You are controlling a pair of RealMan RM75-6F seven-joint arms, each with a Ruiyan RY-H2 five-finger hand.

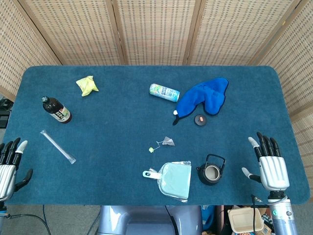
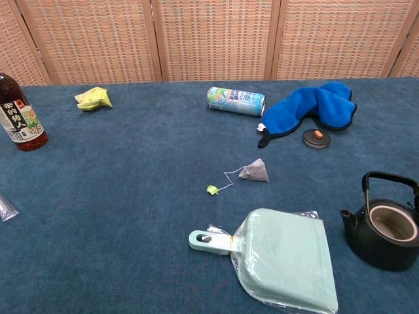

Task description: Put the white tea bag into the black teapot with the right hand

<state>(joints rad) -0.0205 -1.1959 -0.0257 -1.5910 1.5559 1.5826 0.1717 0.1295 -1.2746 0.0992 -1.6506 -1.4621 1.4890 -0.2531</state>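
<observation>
The white tea bag (image 1: 168, 141) (image 2: 255, 171) lies on the blue cloth near the table's middle, its string running to a small green tag (image 2: 212, 190). The black teapot (image 1: 211, 172) (image 2: 386, 229) stands lidless toward the front right, handle up. Its lid (image 1: 200, 120) (image 2: 316, 138) rests apart, further back. My right hand (image 1: 268, 162) is held raised and open at the front right corner, well right of the teapot. My left hand (image 1: 10, 164) is held open at the front left edge. Neither hand appears in the chest view.
A pale green dustpan (image 1: 173, 180) (image 2: 281, 258) lies just left of the teapot. Behind are a blue cloth mitt (image 1: 203, 95), a lying can (image 1: 164, 91), a crumpled yellow-green wrapper (image 1: 87, 85), a dark sauce bottle (image 1: 56, 110) and a clear tube (image 1: 57, 146).
</observation>
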